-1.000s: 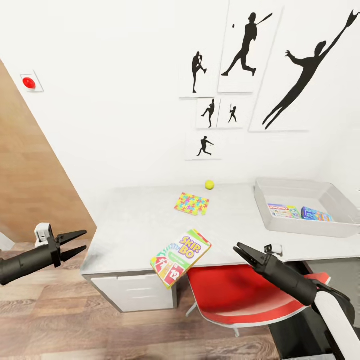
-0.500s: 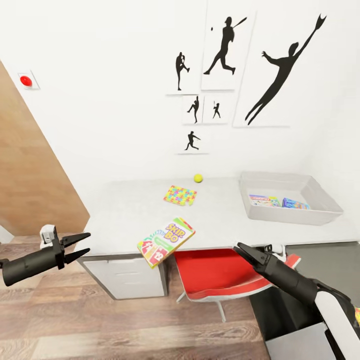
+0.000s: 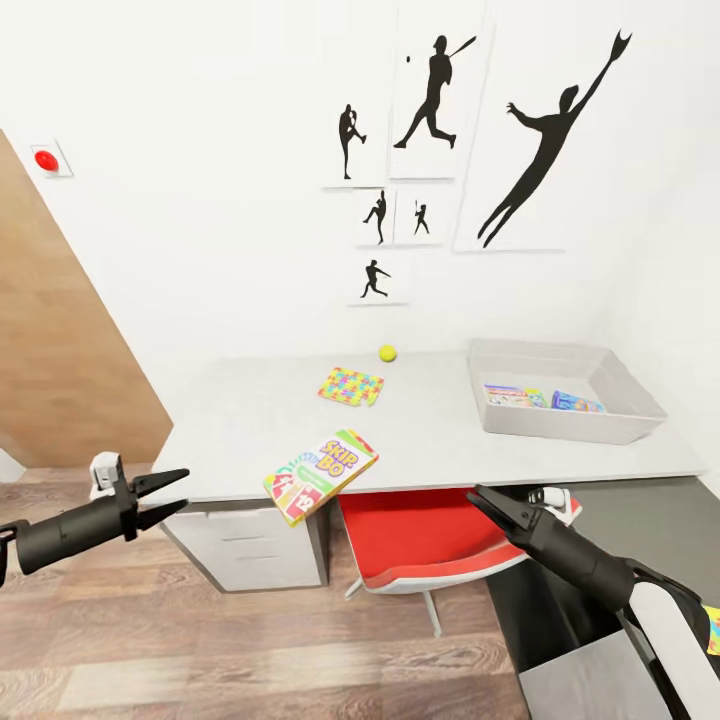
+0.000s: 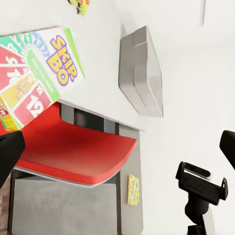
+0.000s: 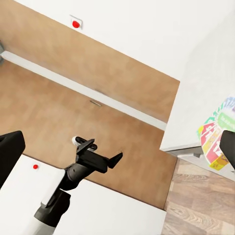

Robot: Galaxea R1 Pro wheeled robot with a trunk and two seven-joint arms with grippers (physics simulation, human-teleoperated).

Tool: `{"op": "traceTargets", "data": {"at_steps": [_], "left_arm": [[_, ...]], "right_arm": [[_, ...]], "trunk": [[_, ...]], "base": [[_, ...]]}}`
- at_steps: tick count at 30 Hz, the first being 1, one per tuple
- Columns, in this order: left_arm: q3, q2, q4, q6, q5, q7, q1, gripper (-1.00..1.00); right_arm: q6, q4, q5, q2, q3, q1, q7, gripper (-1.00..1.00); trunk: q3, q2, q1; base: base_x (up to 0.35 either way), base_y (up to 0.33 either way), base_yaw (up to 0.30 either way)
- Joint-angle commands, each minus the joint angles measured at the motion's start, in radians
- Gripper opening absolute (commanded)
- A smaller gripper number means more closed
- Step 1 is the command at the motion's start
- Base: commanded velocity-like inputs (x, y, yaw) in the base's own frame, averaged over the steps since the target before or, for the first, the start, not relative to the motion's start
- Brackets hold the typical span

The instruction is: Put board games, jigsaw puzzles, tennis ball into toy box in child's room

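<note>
Colourful Skip-Bo board game box (image 3: 320, 476) lies flat on pale white-grey table (image 3: 250, 420), at near edge, one corner overhanging; long axis diagonal, near-left to far-right. It sits between both grippers, touching neither. Left black gripper (image 3: 168, 497): near-left of box, fingers apart, empty. Right black gripper (image 3: 487, 498): near-right, above red chair seat (image 3: 420, 545), jaws wide open. Multicoloured jigsaw sheet (image 3: 351, 385) & small yellow-green ball (image 3: 388, 352) farther back. Pale grey translucent tray (image 3: 560, 400) at far right w/ two game boxes inside.
</note>
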Motion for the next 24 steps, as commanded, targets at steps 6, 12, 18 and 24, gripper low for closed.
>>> {"op": "traceTargets", "data": {"at_steps": [6, 12, 18, 24], "left_arm": [[-0.008, -0.043, 0.0, -0.022, -0.077, -0.007, -0.002, 1.0], [-0.009, -0.088, 0.0, -0.041, -0.134, -0.01, -0.003, 1.0], [-0.011, -0.112, 0.0, -0.05, -0.149, -0.009, -0.004, 1.0], [-0.029, -0.118, 0.0, -0.078, -0.186, -0.011, -0.004, 1.0]], "right_arm": [[0.005, 0.0, -0.002, 0.0, -0.001, -0.002, 0.001, 1.0], [0.005, 0.0, -0.002, 0.0, -0.001, -0.002, 0.001, 1.0], [0.005, 0.0, -0.002, 0.0, -0.001, -0.002, 0.001, 1.0], [0.005, 0.0, -0.002, 0.0, -0.001, -0.002, 0.001, 1.0]], "trunk": [[-0.002, -0.002, 0.001], [-0.014, -0.03, 0.016], [-0.033, -0.072, 0.039], [-0.052, -0.114, 0.062]], "base": [[-0.001, -0.001, 0.0], [0.0, 0.0, 0.0], [0.0, 0.0, 0.0], [0.0, 0.0, 0.0]]}}
